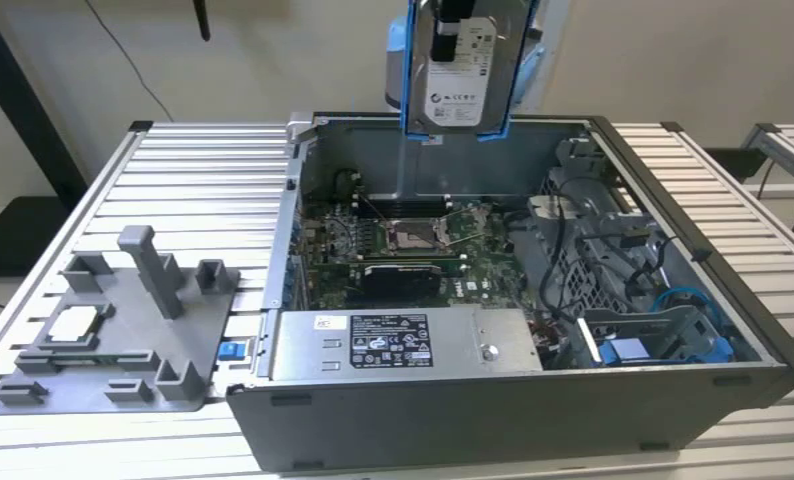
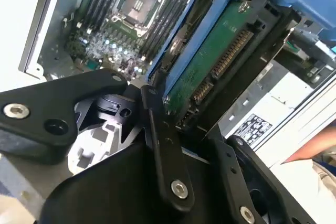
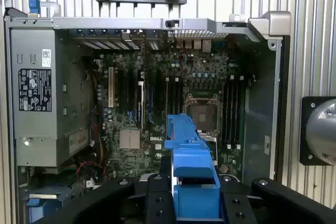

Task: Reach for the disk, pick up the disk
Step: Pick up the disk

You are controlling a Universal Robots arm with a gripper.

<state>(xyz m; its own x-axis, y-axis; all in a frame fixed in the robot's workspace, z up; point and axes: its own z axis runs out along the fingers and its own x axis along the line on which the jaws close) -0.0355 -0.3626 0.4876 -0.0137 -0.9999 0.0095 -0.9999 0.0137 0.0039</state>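
Observation:
The disk (image 1: 457, 72), silver-grey with a white label and a bright blue bracket, hangs upright in the air above the far wall of the open computer case (image 1: 504, 420). My gripper (image 2: 181, 114) is shut on it, and its black fingers (image 2: 160, 145) clamp the bracket from both sides. In the second wrist view the disk's (image 2: 220, 61) green circuit board and connector face the camera. In the first wrist view the blue bracket of the disk (image 3: 191, 161) stands between the fingers of my gripper (image 3: 194, 195), high over the motherboard (image 3: 157, 108).
The case holds a motherboard (image 1: 397, 250), a grey power supply box (image 1: 397, 342) with a label, and a blue drive bay (image 1: 644, 345). A grey fixture (image 1: 117, 330) carrying a small silver chip lies on the slatted table (image 1: 197, 170). A person's hand (image 2: 310, 153) shows beside the case.

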